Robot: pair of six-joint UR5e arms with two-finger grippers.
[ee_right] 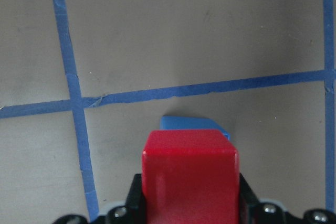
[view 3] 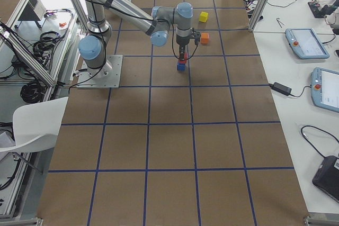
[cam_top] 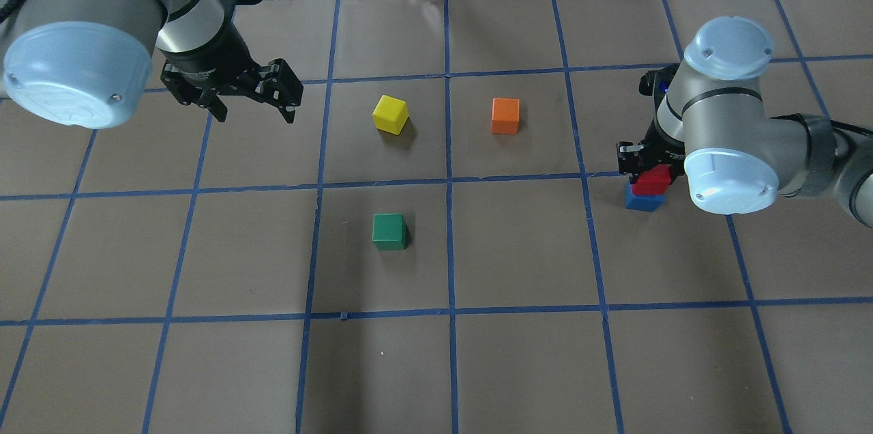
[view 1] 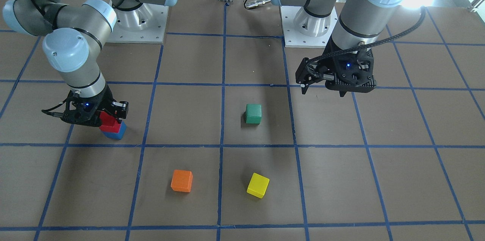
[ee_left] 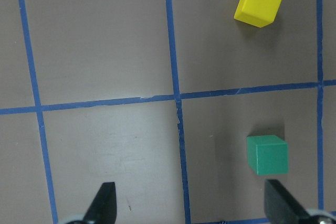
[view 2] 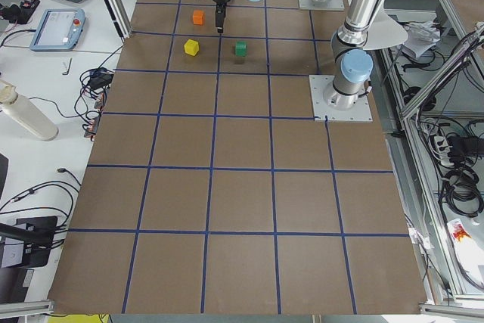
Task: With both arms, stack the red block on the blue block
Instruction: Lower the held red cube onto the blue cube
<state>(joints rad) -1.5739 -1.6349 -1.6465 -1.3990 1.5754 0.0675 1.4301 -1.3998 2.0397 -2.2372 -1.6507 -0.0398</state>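
The red block (view 1: 108, 119) sits on top of the blue block (view 1: 114, 133), slightly offset, at the table's right side in the overhead view, red block (cam_top: 653, 179) over blue block (cam_top: 643, 201). My right gripper (view 1: 110, 118) is shut on the red block. In the right wrist view the red block (ee_right: 190, 177) fills the space between the jaws, and only a far edge of the blue block (ee_right: 191, 123) shows beneath it. My left gripper (cam_top: 254, 110) is open and empty. It hovers above the table, left of the yellow block.
A green block (cam_top: 389, 231) lies near the table's middle. A yellow block (cam_top: 391, 113) and an orange block (cam_top: 505, 116) lie farther out. The green block (ee_left: 268, 154) and the yellow block (ee_left: 259, 3) also show in the left wrist view. Blue tape lines grid the brown table.
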